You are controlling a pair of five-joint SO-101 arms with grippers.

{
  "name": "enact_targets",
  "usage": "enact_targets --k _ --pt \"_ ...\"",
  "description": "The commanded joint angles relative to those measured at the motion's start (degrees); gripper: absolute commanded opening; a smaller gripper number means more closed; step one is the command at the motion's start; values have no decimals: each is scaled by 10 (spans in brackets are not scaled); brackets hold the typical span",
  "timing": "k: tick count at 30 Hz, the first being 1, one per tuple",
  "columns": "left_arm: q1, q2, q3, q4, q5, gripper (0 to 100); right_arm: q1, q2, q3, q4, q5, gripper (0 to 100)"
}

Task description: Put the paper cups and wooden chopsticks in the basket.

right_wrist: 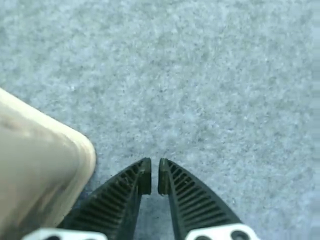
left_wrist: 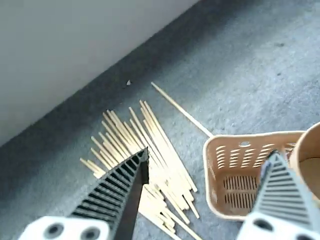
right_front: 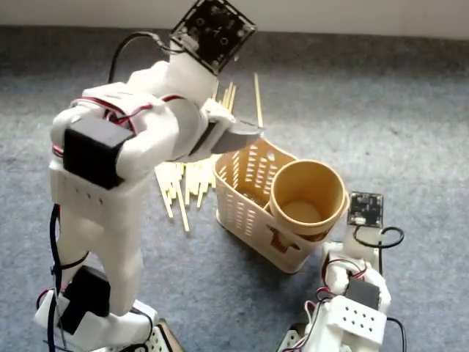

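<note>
A beige slotted basket (right_front: 245, 192) stands on the grey carpet with a large paper cup (right_front: 308, 196) tilted inside it. Several wooden chopsticks (right_front: 179, 192) lie in a loose pile beside the basket, and a single one (right_front: 257, 97) lies farther back. My left gripper (right_front: 248, 135) hangs open above the pile and the basket's edge, holding nothing. In the left wrist view the open gripper (left_wrist: 209, 161) frames the chopsticks (left_wrist: 150, 145), the basket (left_wrist: 227, 155) and the cup's rim (left_wrist: 307, 155). My right gripper (right_wrist: 150, 176) is shut and empty, low over the carpet beside a basket corner (right_wrist: 37, 165).
The right arm (right_front: 352, 301) sits folded at the near right, close in front of the basket. A pale wall (left_wrist: 65, 45) runs along the far edge of the carpet. Bare carpet (right_front: 396, 117) stretches to the right of the basket.
</note>
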Motion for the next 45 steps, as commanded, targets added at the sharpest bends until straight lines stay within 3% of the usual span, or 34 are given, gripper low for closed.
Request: enact_targets --k 1,7,14,19,23,28,30,34,37,45 --pt "-49 0 114 -34 5 358 90 -6 0 4 -4 48" --pt "-68 -2 279 -150 4 358 145 -5 -164 131 -48 50" --pt "-65 0 343 -185 4 358 144 -5 -398 337 -23 51" --pt "-64 0 438 -241 4 358 143 -6 -486 447 -18 51" --pt "-59 0 516 -294 4 358 143 -6 -487 459 -19 51" --pt "7 0 580 -315 4 344 143 -6 -482 460 -20 51" --pt "35 0 588 -316 -1 262 143 -6 -469 460 -20 51" --pt "76 0 589 -316 -22 0 144 -6 -460 460 -18 51" --pt "85 0 592 -316 -14 0 144 -6 -460 460 -19 51" --pt "60 113 480 -367 113 3 144 -6 -460 465 -19 51"
